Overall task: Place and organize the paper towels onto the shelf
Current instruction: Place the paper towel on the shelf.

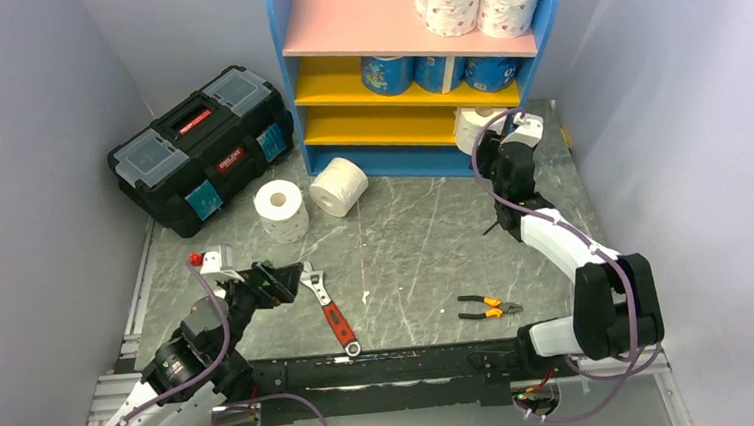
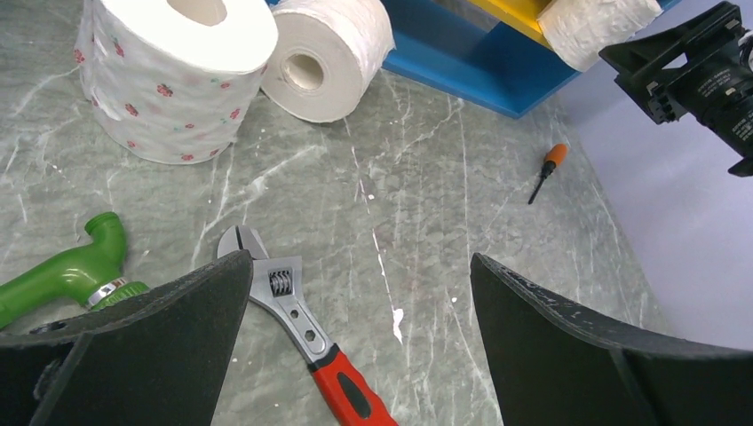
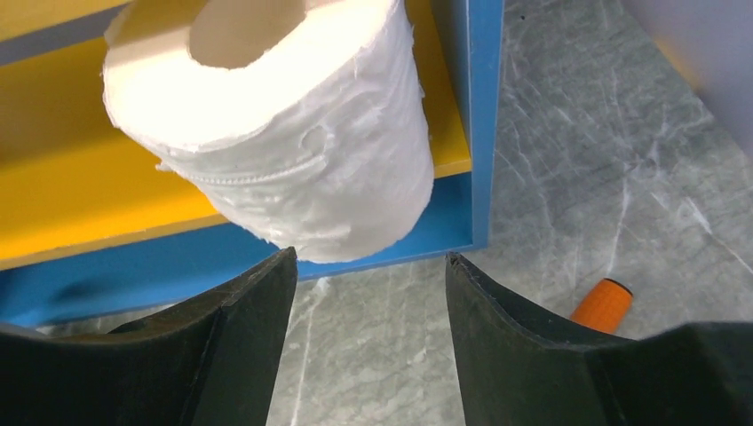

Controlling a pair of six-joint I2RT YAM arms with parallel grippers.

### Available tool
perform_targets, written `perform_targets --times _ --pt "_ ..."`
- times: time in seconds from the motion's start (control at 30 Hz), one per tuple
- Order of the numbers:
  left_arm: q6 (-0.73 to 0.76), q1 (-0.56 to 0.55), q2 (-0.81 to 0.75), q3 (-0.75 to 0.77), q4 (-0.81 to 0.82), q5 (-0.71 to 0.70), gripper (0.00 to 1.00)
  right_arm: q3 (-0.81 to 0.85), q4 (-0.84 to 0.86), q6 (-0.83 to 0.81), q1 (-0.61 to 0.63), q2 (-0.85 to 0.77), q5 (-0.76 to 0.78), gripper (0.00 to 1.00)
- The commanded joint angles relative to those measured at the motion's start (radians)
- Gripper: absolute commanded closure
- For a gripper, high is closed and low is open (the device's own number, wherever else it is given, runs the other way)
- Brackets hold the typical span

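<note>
Top view: a grey veined tabletop [image 1: 405, 241] is walled in pale lilac. The curved blue shelf [image 1: 389, 160] stands at 12 o'clock with paper towels [image 1: 483, 0] on its boards. A dotted roll [image 1: 280, 208] and a plain roll [image 1: 339, 186] sit loose at 10 o'clock.
Left wrist: the left hand [image 2: 357, 259] has its fingers wide apart over a steel wrench [image 2: 284, 302].
Right wrist: the right hand [image 3: 368, 256] has its fingers apart, gripping nothing, just below an embossed roll [image 3: 293, 151] at the 3 o'clock end of the lower yellow board [image 3: 71, 195]

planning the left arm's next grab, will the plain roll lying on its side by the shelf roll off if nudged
Probably: the plain roll rests on its curved side on the smooth table, so a nudge should set it rolling. Its soft paper likely squashes under a grip.
</note>
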Motion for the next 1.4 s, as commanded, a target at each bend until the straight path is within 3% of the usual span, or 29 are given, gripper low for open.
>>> perform_targets --times 0.0,0.43,1.37 --pt "0.035 -0.004 0.016 0.035 0.025 -0.016 0.01 0.073 0.091 0.059 -0.007 0.051 -0.013 0.36" --pt "0.034 -0.004 0.049 0.045 0.055 -0.026 0.01 0.157 0.130 0.104 -0.028 0.170 -0.012 0.36" --pt "0.014 -0.005 0.077 0.022 0.064 -0.015 0.01 0.239 0.151 0.198 -0.041 0.271 0.048 0.35"
